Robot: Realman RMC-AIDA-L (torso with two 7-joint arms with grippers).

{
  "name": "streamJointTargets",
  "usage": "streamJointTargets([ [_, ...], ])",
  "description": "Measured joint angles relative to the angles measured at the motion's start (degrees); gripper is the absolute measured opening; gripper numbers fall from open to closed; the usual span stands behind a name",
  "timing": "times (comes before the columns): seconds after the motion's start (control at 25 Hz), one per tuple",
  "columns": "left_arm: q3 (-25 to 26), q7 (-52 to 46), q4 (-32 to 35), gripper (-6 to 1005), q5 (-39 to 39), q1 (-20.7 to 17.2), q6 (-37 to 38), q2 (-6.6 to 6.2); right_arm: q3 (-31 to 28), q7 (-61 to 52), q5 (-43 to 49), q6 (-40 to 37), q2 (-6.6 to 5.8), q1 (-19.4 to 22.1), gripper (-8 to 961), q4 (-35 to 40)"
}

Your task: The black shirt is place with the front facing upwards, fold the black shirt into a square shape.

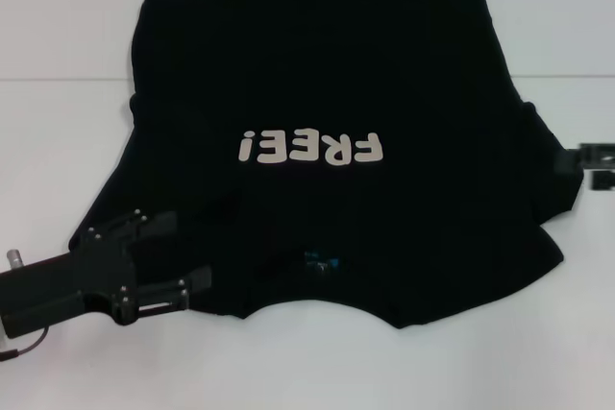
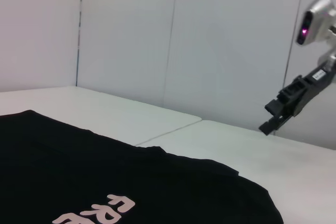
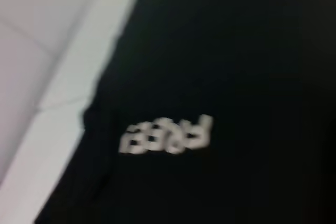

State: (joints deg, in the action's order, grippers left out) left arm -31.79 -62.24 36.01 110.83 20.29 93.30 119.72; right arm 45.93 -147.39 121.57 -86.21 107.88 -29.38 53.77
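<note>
Black shirt [image 1: 336,74], flat, "FREE!" lettering up

white table [image 1: 58,26], seam line running across it; pale panelled wall [image 2: 210,35] behind.

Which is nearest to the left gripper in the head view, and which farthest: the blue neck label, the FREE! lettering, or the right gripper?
From the left gripper:
1. Blue neck label, beside it near the shirt's front edge.
2. FREE! lettering, mid-chest on the black shirt.
3. Right gripper, at the opposite edge.
</note>
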Motion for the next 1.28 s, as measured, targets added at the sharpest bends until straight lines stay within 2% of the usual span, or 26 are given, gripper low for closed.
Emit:
streamJointTargets([
  [0.08, 0.0, 0.5, 0.0, 906, 0.1, 0.0, 0.1, 0.00, -1.3, -5.7, 4.5, -1.7, -1.53, -2.0, 941, -0.2],
  [0.16, -0.1, 0.9, 0.0, 907, 0.3, 0.1, 0.1, 0.08, -3.5, -9.7, 9.8, -2.6, -2.31, -4.1, 941, -0.4],
  [0.4, -1.9, 2.6, 0.0, 906, 1.3, 0.1, -0.6, 0.29, -8.4, -14.1, 22.1, -3.0, -3.30, -10.7, 941, -5.7],
  [0.56, -1.6, 3.0, 0.0, 902, 1.1, 0.0, -0.6, 0.32, -9.7, -14.6, 24.4, 0.8, -3.32, -12.4, 941, -11.0],
  [0.76, -1.6, 3.5, 0.2, 903, 1.3, -0.1, -0.6, 0.34, -12.0, -14.7, 24.2, 6.1, -4.21, -13.3, 941, -18.5],
  [0.92, -1.5, 4.4, 0.1, 904, 1.0, -0.5, -0.8, 0.36, -14.6, -14.8, 24.2, 7.7, -4.32, -12.9, 941, -20.5],
  [1.16, -1.3, 4.6, 0.0, 906, 0.8, -0.7, -1.1, 0.54, -16.9, -14.2, 23.8, 11.2, -4.19, -12.2, 941, -24.3],
  [1.28, -1.3, 4.6, 0.0, 907, 0.7, -0.7, -1.7, 0.91, -17.0, -13.3, 23.0, 13.5, -3.68, -12.2, 941, -25.5],
])
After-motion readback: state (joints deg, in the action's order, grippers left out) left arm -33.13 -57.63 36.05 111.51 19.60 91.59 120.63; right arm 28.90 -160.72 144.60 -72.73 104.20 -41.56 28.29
